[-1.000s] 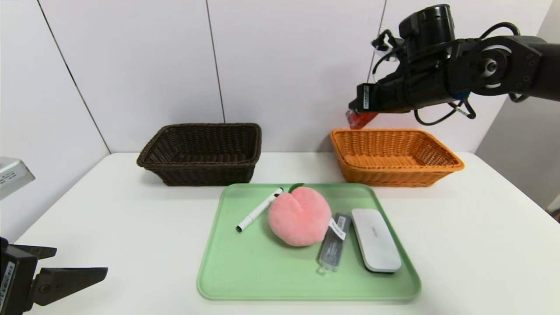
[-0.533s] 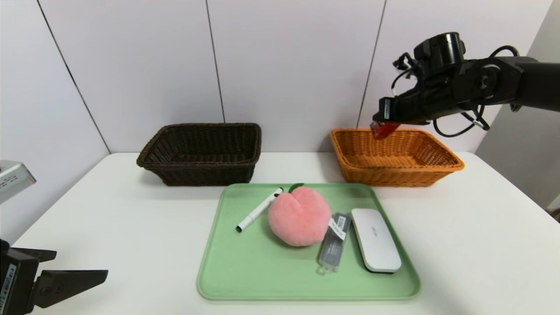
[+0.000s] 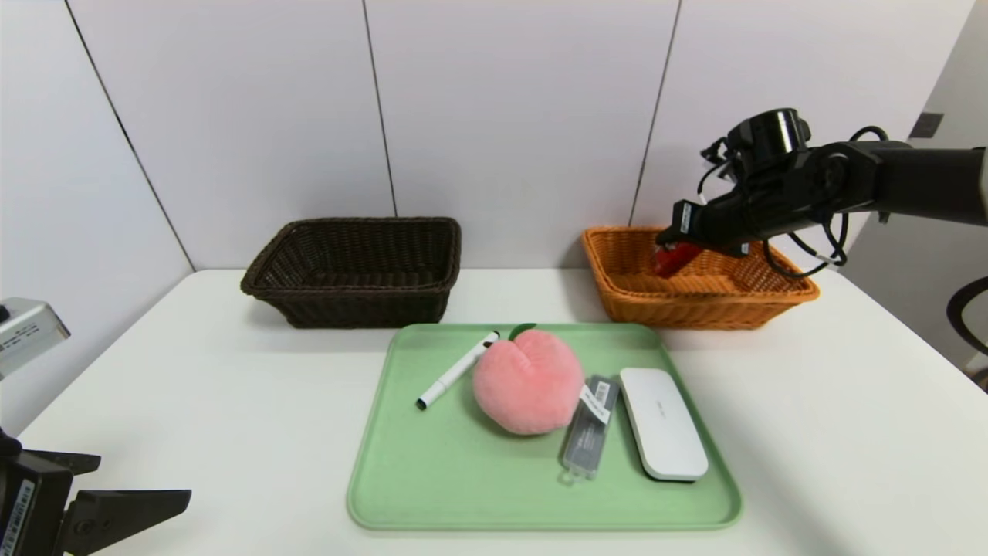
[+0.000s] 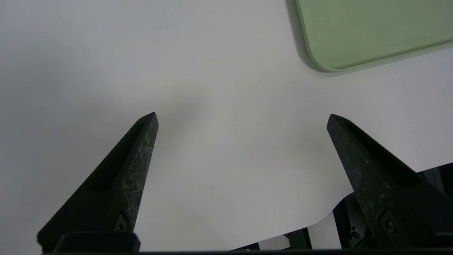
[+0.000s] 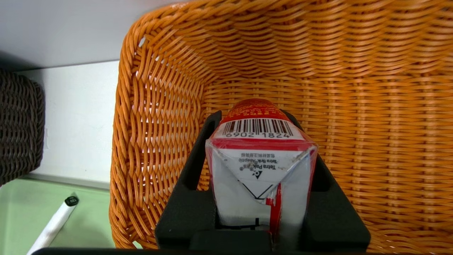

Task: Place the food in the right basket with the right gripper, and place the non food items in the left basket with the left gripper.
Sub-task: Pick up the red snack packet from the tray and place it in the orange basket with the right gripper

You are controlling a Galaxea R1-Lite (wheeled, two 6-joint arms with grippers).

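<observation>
Left gripper (image 3: 116, 502) parked at the near left corner of the white table (image 3: 810, 432), low over bare tabletop; in the left wrist view its two fingers (image 4: 131, 166) stand wide apart with nothing between them, and a corner of the green tray (image 4: 354, 35) shows beyond.

Green tray sits near centre. On it, left to right: white marker (image 3: 455, 371) lying at a slant, black tip toward the near left; pink plush peach (image 3: 528, 381) with its green leaf at the far side, marker's far end just beside it; grey transparent case (image 3: 590, 427) with white label, just right of the peach; white oblong case (image 3: 662, 422) just beside that, near the tray's right rim.

Far left: dark brown basket (image 3: 355, 270), nothing seen inside from the head view.

Far right: orange basket (image 3: 772, 297). Right gripper (image 3: 679, 251) reaches in from above and the right, tilted downward. Fingers closed on the red drink carton (image 5: 260, 166); right wrist view shows the carton clamped on both sides, white end pointing up toward the camera. Carton is inside the basket's walls, toward the left end; cannot tell whether it touches the floor.
</observation>
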